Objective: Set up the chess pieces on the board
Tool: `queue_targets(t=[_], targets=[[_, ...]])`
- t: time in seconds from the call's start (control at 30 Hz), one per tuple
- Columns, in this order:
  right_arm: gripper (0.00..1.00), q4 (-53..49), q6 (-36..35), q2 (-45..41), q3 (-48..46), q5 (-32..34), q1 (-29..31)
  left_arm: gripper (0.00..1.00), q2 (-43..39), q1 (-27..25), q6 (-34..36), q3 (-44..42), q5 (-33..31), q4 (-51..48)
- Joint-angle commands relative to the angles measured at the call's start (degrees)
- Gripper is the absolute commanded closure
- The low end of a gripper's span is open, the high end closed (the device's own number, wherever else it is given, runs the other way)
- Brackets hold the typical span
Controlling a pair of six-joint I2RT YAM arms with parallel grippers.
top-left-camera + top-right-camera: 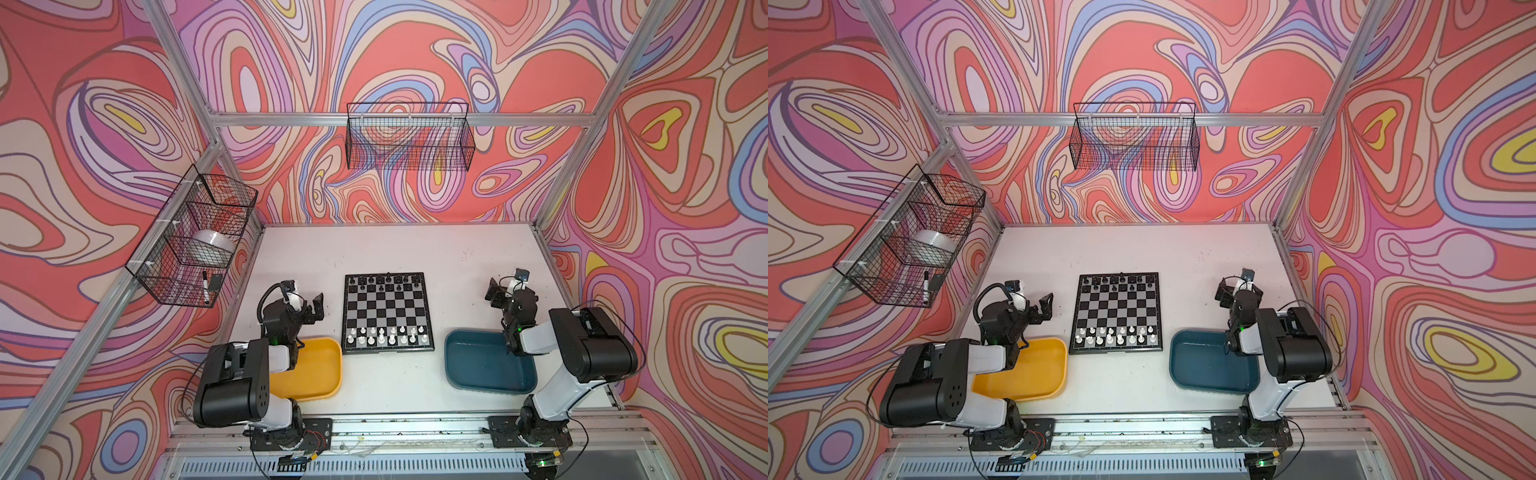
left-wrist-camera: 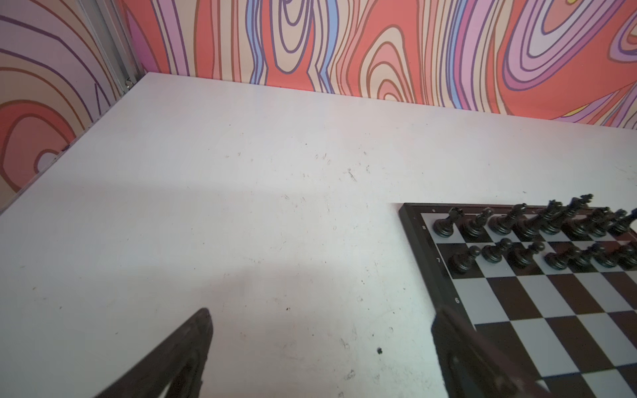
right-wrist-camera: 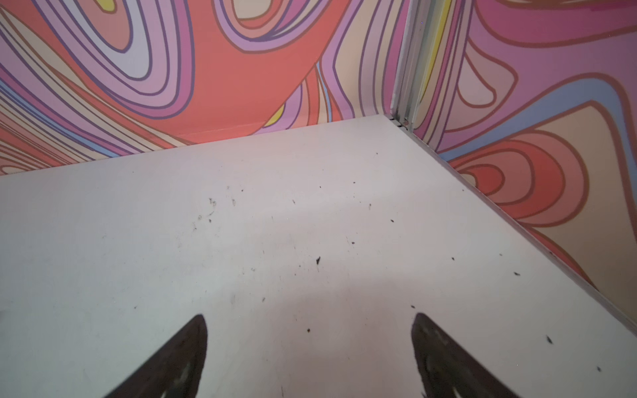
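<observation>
Flat at the middle of both top views, on the white worktop (image 1: pixel 415 249): board (image 1: pixel 388 311) (image 1: pixel 1119 311). Along its upper edge, in two rows, black pieces (image 1: pixel 386 282) (image 1: pixel 1121 282). Along its lower edge, in two rows, white pieces (image 1: pixel 386 336) (image 1: pixel 1117 336). Bare checks between the two sets.

Left of the board, level with its upper half, near its edge but not touching: left tool (image 1: pixel 312 309) (image 2: pixel 322 322), jaws wide, nothing between them, above bare worktop. In the left wrist view, spread across the lower edge of the frame, with one finger (image 2: pixel 458 344) overlapping the board's border and the black pieces standing at middle right.

Right of the board, level with its upper rows and well apart from it: right tool (image 1: pixel 496 293) (image 3: pixel 309 324), jaws wide, holding nothing. In the right wrist view, only scuffed worktop between the fingers.

Lower left of the board, partly under the left arm: yellow tray (image 1: pixel 324 374). Lower right, partly under the right arm: teal tray (image 1: pixel 478 365).
</observation>
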Motion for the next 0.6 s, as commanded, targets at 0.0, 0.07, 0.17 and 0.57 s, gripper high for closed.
queue_targets(t=[0.0, 0.07, 0.17, 0.57], targets=[[0.02, -4.0, -1.2, 0.1, 2.2, -3.1, -0.4, 0.0, 1.3, 0.2, -0.5, -1.2, 1.1, 9.0], [0.02, -3.2, -1.3, 0.2, 2.2, -3.0, -0.4, 0.0, 3.6, -0.6, 0.7, -1.2, 1.1, 10.3], [0.02, -3.3, -1.6, 0.1, 2.1, -2.6, -0.4, 0.0, 3.6, -0.5, 0.4, -0.6, 0.7, 9.3], [0.02, -3.2, -1.6, 0.0, 2.1, -2.5, -0.3, 0.0, 3.6, -3.5, 2.1, 5.4, -4.4, -2.1]])
